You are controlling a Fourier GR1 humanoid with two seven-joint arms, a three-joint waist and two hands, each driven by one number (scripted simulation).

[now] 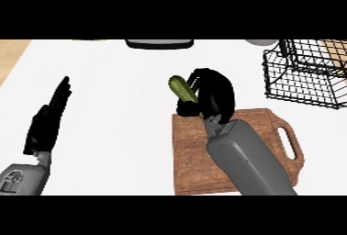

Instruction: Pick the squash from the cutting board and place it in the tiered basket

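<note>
A green-yellow squash [181, 88] sticks up out of my right hand [211, 94], whose fingers and thumb are curled round it; its lower part is hidden by the hand. The hand holds it just above the far edge of the brown wooden cutting board [190, 156]. The black wire tiered basket [305, 69] stands at the far right, well apart from the hand. My left hand [49, 119] rests open at the left, fingers straight and pointing away.
A grey, black-rimmed object [159, 43] lies at the counter's far edge, and a pale round thing [261, 41] shows beside the basket. The cutting board's handle [293, 143] points right. The white counter [115, 137] stretches between my arms.
</note>
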